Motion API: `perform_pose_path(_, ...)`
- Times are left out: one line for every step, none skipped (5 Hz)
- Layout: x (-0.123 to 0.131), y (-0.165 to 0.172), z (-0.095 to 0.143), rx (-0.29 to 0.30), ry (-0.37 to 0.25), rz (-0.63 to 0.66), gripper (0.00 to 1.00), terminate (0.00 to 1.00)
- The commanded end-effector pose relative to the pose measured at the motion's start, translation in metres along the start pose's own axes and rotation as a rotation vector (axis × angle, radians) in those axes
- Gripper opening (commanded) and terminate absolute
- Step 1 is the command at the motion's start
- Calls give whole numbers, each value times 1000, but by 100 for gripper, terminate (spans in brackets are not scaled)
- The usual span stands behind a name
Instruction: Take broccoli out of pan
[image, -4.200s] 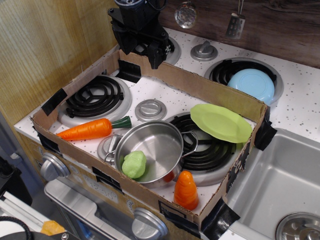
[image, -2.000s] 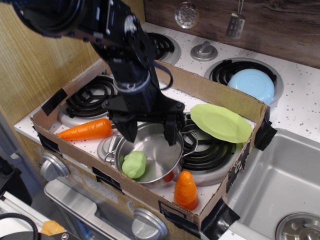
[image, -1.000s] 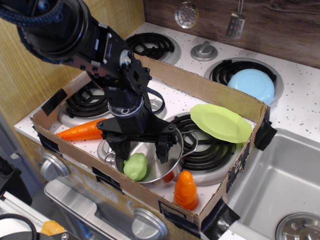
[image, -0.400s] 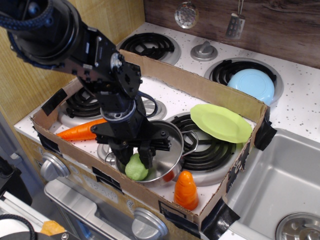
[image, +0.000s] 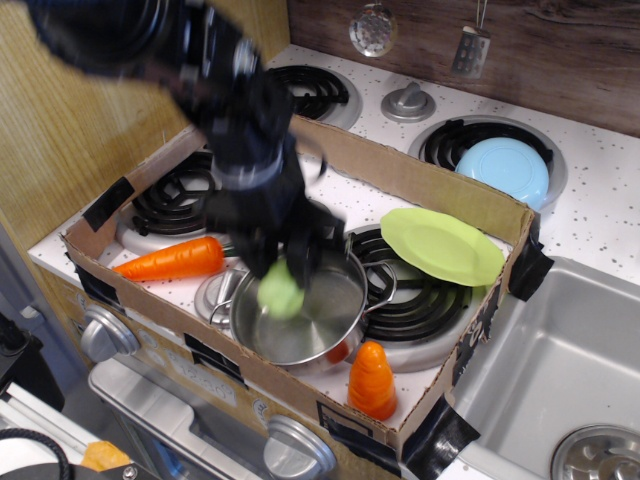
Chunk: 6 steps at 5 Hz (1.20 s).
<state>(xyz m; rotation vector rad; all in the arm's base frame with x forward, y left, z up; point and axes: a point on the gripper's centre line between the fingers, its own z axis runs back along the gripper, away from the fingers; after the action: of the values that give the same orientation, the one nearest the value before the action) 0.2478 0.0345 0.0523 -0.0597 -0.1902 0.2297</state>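
Observation:
The pale-green lumpy broccoli (image: 281, 290) hangs between my gripper's (image: 280, 275) black fingers, lifted above the left part of the pan. The pan (image: 310, 322) is a shiny steel pot with looped side handles, standing just left of the front right burner inside the cardboard box. Its bowl shows bare metal below the broccoli. My gripper is shut on the broccoli. The arm is blurred by motion and comes in from the upper left.
A long orange carrot (image: 172, 259) lies left of the pan. A short orange carrot (image: 371, 380) stands at the box's front wall (image: 250, 375). A lime-green plate (image: 441, 245) leans right of the pan. A blue plate (image: 507, 168) sits on a back burner. The sink (image: 560, 370) is at right.
My gripper came down into the pan, closed on the broccoli and has lifted it up out of the bowl. The pan has stayed in place.

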Motion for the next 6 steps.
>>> perform_pose_path(65, 2, 43, 52, -40, -145, 0, 0)
perform_pose_path(92, 18, 26, 92, -113, -343, 0, 0)
perform_pose_path(102, 51, 8, 145, -201, -395, 0, 0)
perform_pose_path(101, 83, 4, 173, -207, -425, 0, 0)
perform_pose_path(99, 105, 6, 213, -225, -447, 0, 0)
perform_pose_path(90, 117, 4, 225, -233, -427, 0, 0)
